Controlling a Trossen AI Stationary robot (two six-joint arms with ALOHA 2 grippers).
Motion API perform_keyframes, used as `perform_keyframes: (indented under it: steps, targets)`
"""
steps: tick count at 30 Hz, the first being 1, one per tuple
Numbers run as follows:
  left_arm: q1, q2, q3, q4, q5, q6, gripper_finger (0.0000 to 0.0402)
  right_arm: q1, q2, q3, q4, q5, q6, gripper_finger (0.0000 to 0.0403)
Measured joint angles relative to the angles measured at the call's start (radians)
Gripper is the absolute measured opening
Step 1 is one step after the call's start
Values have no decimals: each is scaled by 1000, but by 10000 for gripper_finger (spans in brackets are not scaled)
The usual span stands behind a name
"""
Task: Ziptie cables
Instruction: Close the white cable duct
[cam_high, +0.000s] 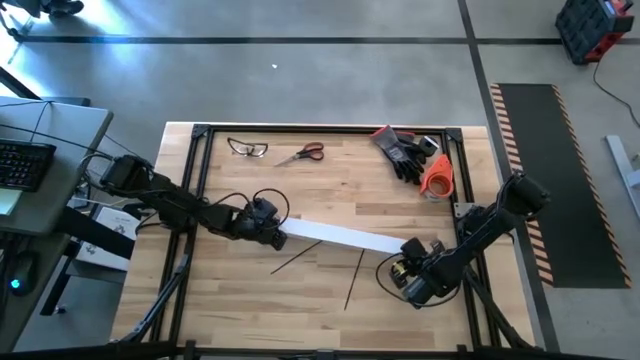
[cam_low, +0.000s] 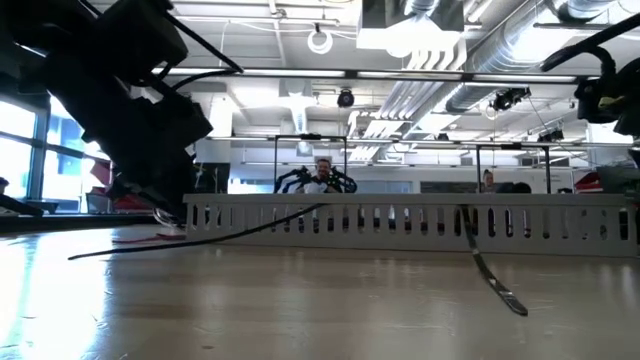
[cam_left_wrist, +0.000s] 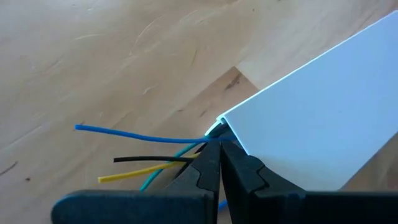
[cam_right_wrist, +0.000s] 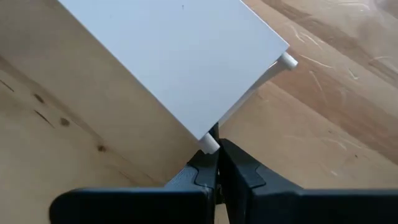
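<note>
White slotted channel: left gripper and right gripper pinched closed at opposite ends. Cables emerge beside the left fingertips, seemingly clamped. Zipties lie nearby.

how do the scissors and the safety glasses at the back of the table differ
The scissors have red handles and metal blades; the glasses are clear with thin dark rims. The scissors lie nearer the table's middle, the glasses farther to the left arm's side. The scissors look a little wider. Both lie flat on the wood, apart from each other and from both arms.
</note>
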Motion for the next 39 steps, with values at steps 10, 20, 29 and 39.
perform_keyframes:
  steps: [10, 20, 29, 39]
  targets:
    - [-11, -120, 11, -273, 24, -49, 0, 0, 2, 2, -55, 10, 5, 0]
    - [-6, -189, -8, -227, 7, -14, 0, 0, 2, 2, -54, -11, -4, 0]
    - [2, -148, -18, -106, 34, 7, 0, -10, 0, 0, -55, -27, -33, 0]
    - [-9, -210, -16, -217, 56, -71, 0, -17, 0, 1, -52, -17, -39, 0]
